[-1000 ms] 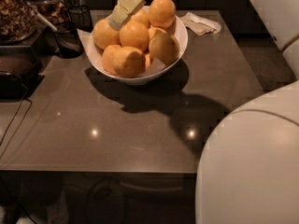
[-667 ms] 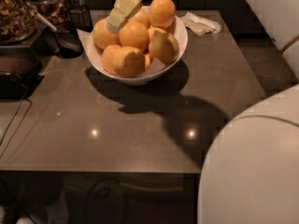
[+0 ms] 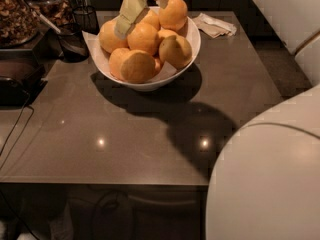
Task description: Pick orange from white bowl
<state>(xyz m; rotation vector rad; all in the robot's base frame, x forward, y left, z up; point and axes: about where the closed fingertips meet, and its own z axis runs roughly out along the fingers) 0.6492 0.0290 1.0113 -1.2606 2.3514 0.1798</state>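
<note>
My gripper [image 3: 131, 14] hangs over the oranges [image 3: 137, 66] heaped in the white bowl [image 3: 145, 85] on a glossy grey worktop [image 3: 150, 139], dim room; it grips nothing.

Cream gripper [image 3: 131, 13] over yellow-orange oranges [image 3: 145, 37] in white bowl [image 3: 195, 40], grey-brown table [image 3: 150, 134].

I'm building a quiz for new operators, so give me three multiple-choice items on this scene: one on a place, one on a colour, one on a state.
1. Where is the gripper?
A) low on the right
B) over the oranges at the back of the bowl
C) at the bottom left

2. The bowl is:
A) black
B) green
C) white

3. The oranges are:
A) heaped in the bowl
B) scattered outside it
C) cut into halves

Key: B, it hangs above the fruit pile; C, the rim shows glossy white; A, none lies on the table.
</note>
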